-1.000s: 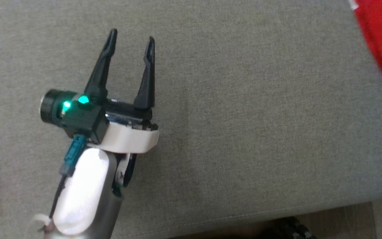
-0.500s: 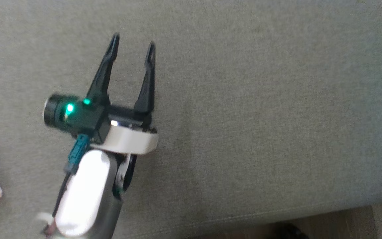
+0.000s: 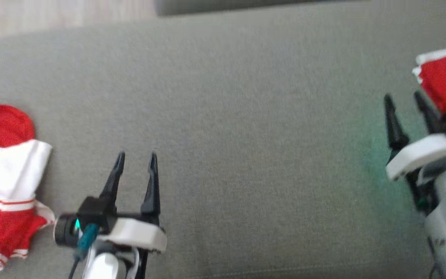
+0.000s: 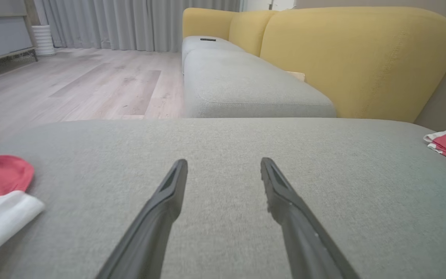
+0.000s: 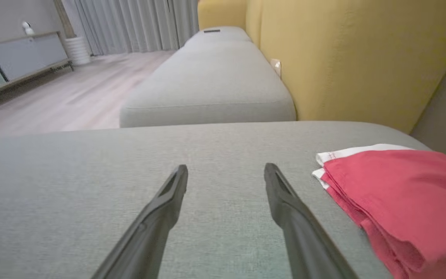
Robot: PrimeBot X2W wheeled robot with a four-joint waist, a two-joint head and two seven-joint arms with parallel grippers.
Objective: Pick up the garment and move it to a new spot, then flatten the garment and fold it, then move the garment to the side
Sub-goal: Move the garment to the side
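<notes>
- Two grippers are hovering over a grey cushion [image 3: 246, 116], their dark fingers pointing away from the robot.
- Left gripper [image 3: 136, 157] is showing at the lower left of the head view. Its jaws are standing apart, with bare grey fabric between them and nothing gripped.
- Right gripper [image 3: 403, 99] is showing at the right edge of the head view. Its jaws are likewise standing apart and gripping nothing, as the right wrist view is showing plainly.
- Folded red garment [image 5: 397, 186] is lying flat at the cushion's right end. In the right wrist view it is sitting just beside the finger on that view's right, with a strip of grey fabric between cloth and finger.
- White trim is showing along the garment's far edge, and stacked layers are showing along the edge facing the gripper.
- Red-and-white garment [image 3: 2, 174] is lying bunched at the cushion's left end, near the left gripper but apart from it. A white band and thin red stripes are showing on it.
- Both garments are lying well apart, with the cushion's middle between them.
- Beyond the cushion, a second grey seat [image 5: 211, 85] is running away from the cameras along a yellow backrest [image 4: 354, 54].
- Pale wood floor [image 4: 72, 85] and grey curtains [image 4: 130, 23] are showing further back.
- Head view is coming through slightly blurred, so finer detail on the cloth is not being reported.
</notes>
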